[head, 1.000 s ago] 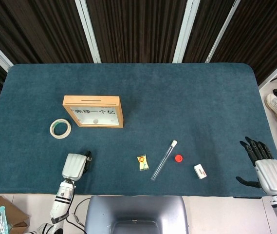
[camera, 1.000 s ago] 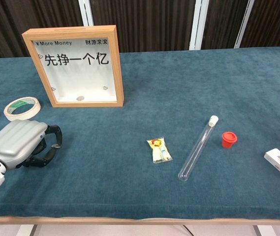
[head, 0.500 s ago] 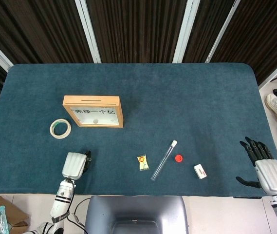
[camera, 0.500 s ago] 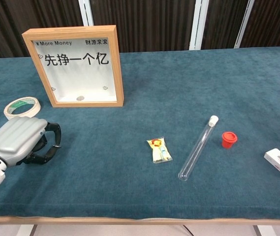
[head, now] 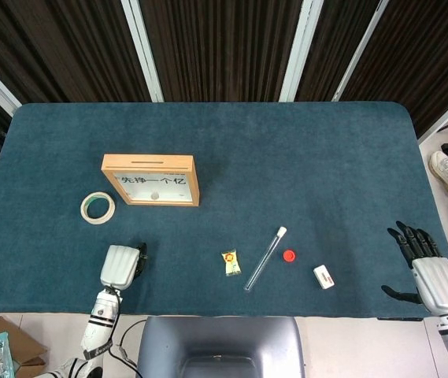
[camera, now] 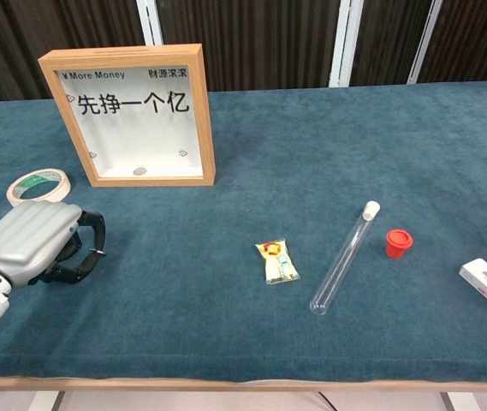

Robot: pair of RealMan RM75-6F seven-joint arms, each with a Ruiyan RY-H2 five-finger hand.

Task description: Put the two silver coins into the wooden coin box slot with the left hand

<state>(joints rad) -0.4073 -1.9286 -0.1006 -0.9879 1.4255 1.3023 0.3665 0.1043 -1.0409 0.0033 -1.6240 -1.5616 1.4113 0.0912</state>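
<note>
Near the surface's [camera: 252,342] front-left edge, the left hand [camera: 33,244] rests curled, contents hidden; one coin [camera: 140,171] lies inside the wooden coin box [camera: 132,116]; apparently picking up the other coin.

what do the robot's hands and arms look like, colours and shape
Both the left hand and the right hand have a smooth, rounded light-grey shell over the back and black fingers. The left forearm is white with black bands and markings, and a black cable runs beside it.
</note>
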